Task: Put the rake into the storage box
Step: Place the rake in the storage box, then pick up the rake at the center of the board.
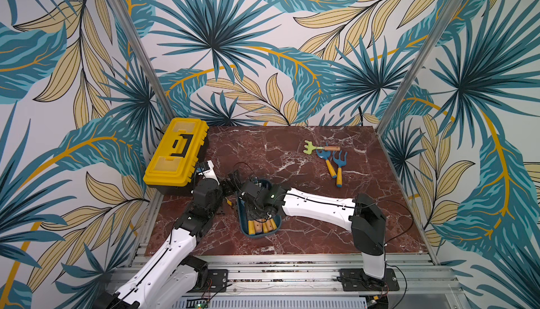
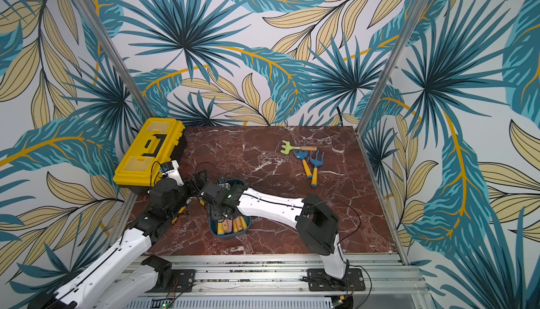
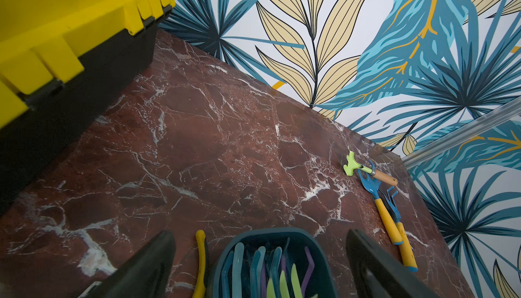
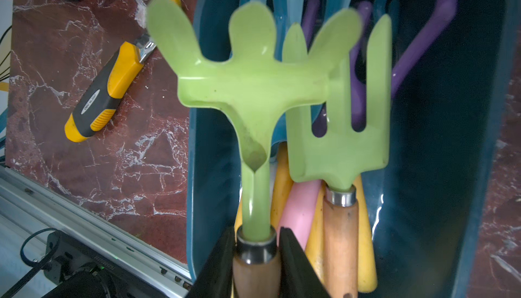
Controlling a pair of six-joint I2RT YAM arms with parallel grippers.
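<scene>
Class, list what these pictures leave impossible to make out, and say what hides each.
- Storage box: in both top views the right arm's wrist covers most of it.
- Right gripper: hidden under that wrist in both top views; only the right wrist view shows it.
- Rake: handle end cut off by the picture's edge in the right wrist view.
- Yellow-and-black tool: far end behind a rake tine in the right wrist view; label too small.

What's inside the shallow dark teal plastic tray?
In the tray: toy garden tools, a light green plastic rake and green fork on top, blue and purple heads beneath, wooden, yellow and pink handles. The lower tools are largely covered.
</scene>
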